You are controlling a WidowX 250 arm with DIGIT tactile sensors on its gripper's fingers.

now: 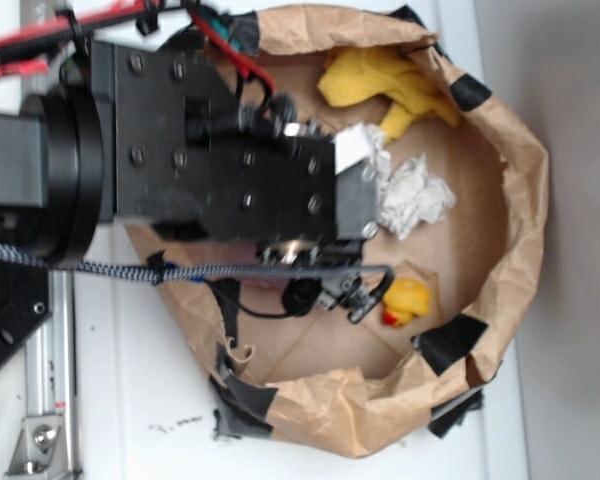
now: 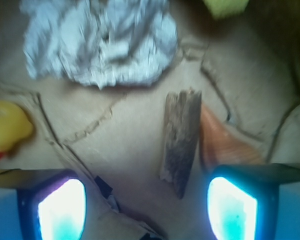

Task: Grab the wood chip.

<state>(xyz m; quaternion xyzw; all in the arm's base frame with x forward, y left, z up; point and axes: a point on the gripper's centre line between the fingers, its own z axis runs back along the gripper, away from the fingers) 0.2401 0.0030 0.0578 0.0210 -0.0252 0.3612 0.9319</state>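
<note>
In the wrist view the wood chip (image 2: 181, 140), a flat grey-brown shard with streaky grain, lies on the brown paper floor. Its near end reaches into the gap between my fingertips, closer to the right one. An orange-tan seashell (image 2: 222, 142) lies right beside it on the right. My gripper (image 2: 147, 210) is open, with two glowing fingers (image 2: 62, 210) far apart and nothing held. In the exterior view the black arm (image 1: 220, 150) covers the chip and the fingers.
Crumpled white paper (image 2: 97, 42) (image 1: 412, 195) lies beyond the chip. A yellow rubber duck (image 2: 5, 127) (image 1: 405, 300) sits to the left. A yellow cloth (image 1: 385, 85) lies at the far side. Rolled walls of the brown paper bag (image 1: 510, 170) ring everything.
</note>
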